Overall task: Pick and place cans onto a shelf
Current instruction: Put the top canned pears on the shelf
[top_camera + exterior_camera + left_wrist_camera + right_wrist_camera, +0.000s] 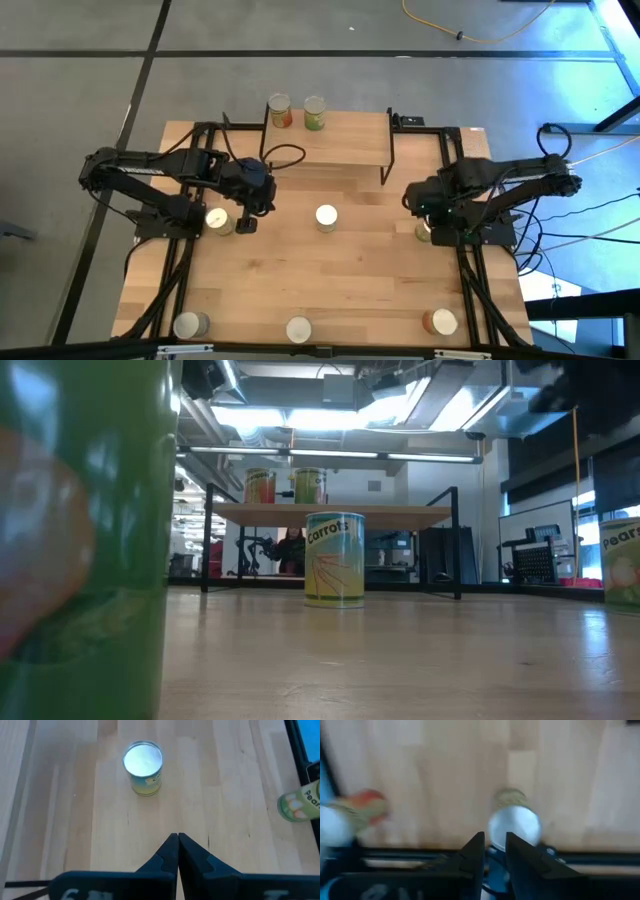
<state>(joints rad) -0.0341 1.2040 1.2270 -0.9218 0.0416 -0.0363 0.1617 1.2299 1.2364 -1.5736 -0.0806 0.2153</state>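
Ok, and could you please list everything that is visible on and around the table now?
shelf cans: two, orange-red and green, on the left end of the top board
centre can: one, blue and yellow label, mid-table
side cans: two, pale tops, one beside each arm
front cans: three, pale tops, along the near edge
shelf: one, light wood on black legs, at the far edge
table: one, light wood
cable: one, yellow, on the floor
left gripper: dark, shut, left of the centre can
right gripper: dark, fingers slightly apart, at the right edge
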